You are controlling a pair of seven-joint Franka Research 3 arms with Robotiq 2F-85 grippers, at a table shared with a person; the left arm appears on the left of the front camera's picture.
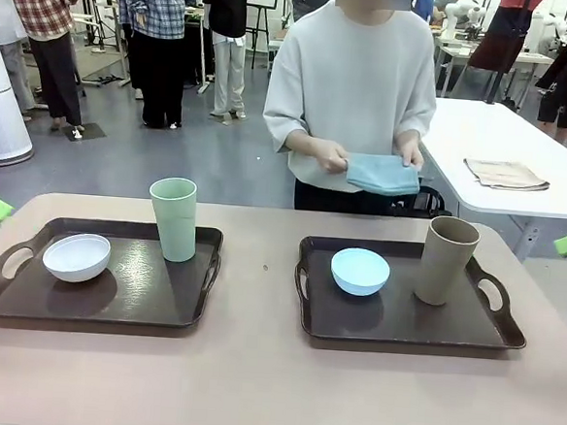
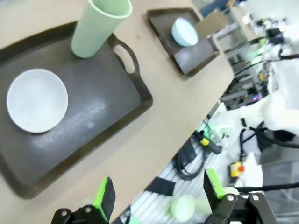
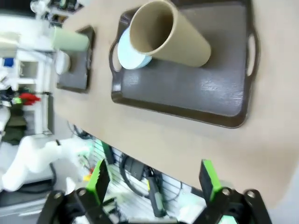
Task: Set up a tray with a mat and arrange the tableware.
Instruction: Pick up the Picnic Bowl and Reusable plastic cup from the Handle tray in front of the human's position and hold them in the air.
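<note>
Nearest, both arms hang back at the counter's (image 1: 252, 385) near edge: the left gripper (image 2: 159, 193) and the right gripper (image 3: 153, 182) are each spread wide with nothing between the pads.

Next come two dark trays. On the left tray (image 1: 91, 316) the white bowl (image 1: 76, 256) sits at 9 o'clock and the green tumbler (image 1: 174, 218) stands upright at 1 o'clock. On the right tray (image 1: 401, 336) the blue bowl (image 1: 360, 271) sits at about 10 o'clock and the tan tumbler (image 1: 446, 260) stands at 2 o'clock.

All four pieces look like light, stiff, matte ware, probably not very slippery. The tumblers are tall and narrow at the base, so they would likely tip if nudged; a hold across the body below the rim seems safest. The bowls are shallow, so pinching one wall at the rim looks best.

Beyond, at 12 o'clock, a person holds the mat (image 1: 382, 173), a folded blue cloth, in both hands. It looks soft and limp, best taken by a folded edge.

No brand, label or writing is readable.
</note>
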